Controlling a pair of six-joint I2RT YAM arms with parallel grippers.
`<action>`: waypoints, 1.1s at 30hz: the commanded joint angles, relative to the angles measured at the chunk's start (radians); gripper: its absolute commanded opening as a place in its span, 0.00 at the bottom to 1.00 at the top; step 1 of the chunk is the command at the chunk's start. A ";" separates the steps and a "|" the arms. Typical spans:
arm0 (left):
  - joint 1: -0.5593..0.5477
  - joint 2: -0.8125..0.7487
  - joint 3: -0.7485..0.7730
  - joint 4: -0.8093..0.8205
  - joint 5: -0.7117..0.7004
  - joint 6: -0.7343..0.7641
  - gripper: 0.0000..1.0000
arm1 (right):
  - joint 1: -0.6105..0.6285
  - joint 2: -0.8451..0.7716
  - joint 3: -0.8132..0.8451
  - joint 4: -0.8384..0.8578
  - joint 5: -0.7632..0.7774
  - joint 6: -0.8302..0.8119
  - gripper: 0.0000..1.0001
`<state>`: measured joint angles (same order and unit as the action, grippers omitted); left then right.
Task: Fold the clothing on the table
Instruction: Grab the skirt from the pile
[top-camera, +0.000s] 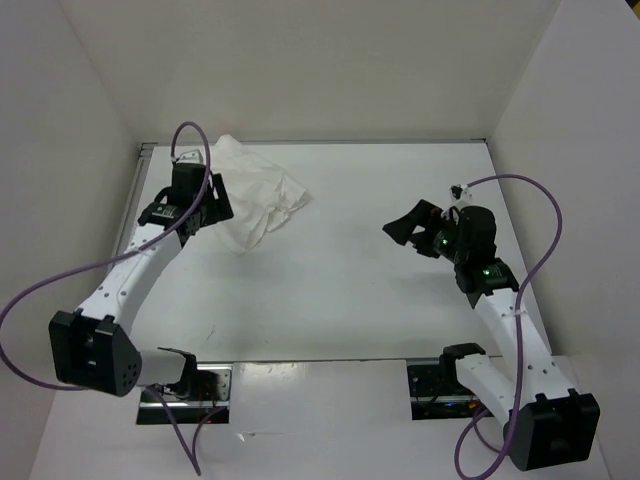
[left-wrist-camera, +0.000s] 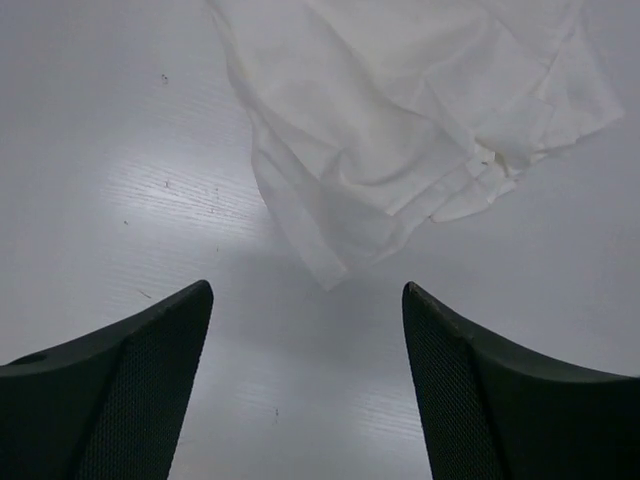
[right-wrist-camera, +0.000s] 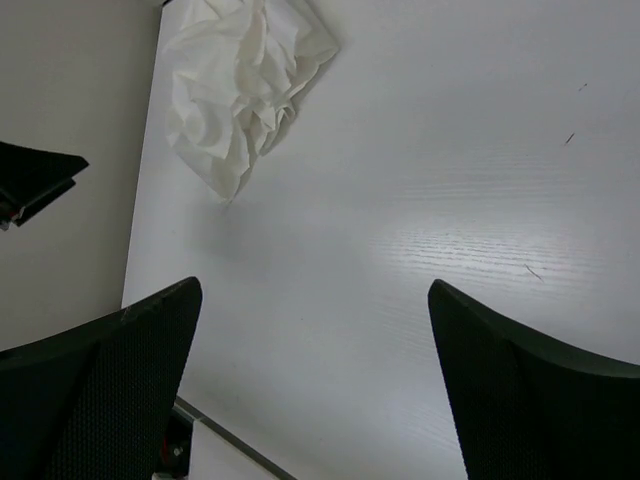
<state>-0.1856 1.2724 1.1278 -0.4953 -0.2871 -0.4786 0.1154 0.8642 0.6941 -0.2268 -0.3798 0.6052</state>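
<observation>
White crumpled clothing (top-camera: 258, 195) lies bunched at the far left corner of the table (top-camera: 340, 280), close to the back wall (top-camera: 320, 70) and the left wall (top-camera: 60, 150). The left gripper (top-camera: 205, 205) hangs over its left edge, jaws spread wide and holding nothing; from the left wrist, a cloth corner points toward the gap between the fingers (left-wrist-camera: 130, 390). The right gripper (top-camera: 405, 228) hovers well apart on the right side, jaws equally wide and empty, with bare tabletop between it and the clothing. Purple cables (top-camera: 60, 280) loop off both arms
</observation>
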 joint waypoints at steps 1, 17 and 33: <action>0.017 0.076 0.088 0.067 -0.032 -0.046 0.84 | 0.007 0.013 0.021 0.015 0.001 -0.013 0.99; 0.242 0.714 0.489 0.118 0.081 -0.219 0.80 | 0.026 -0.111 0.012 0.004 0.059 -0.004 0.99; 0.242 0.869 0.518 0.222 0.200 -0.296 0.70 | 0.026 -0.102 0.002 0.014 0.059 -0.004 0.99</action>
<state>0.0582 2.1193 1.6115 -0.3023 -0.1101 -0.7425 0.1333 0.7635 0.6941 -0.2333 -0.3313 0.6056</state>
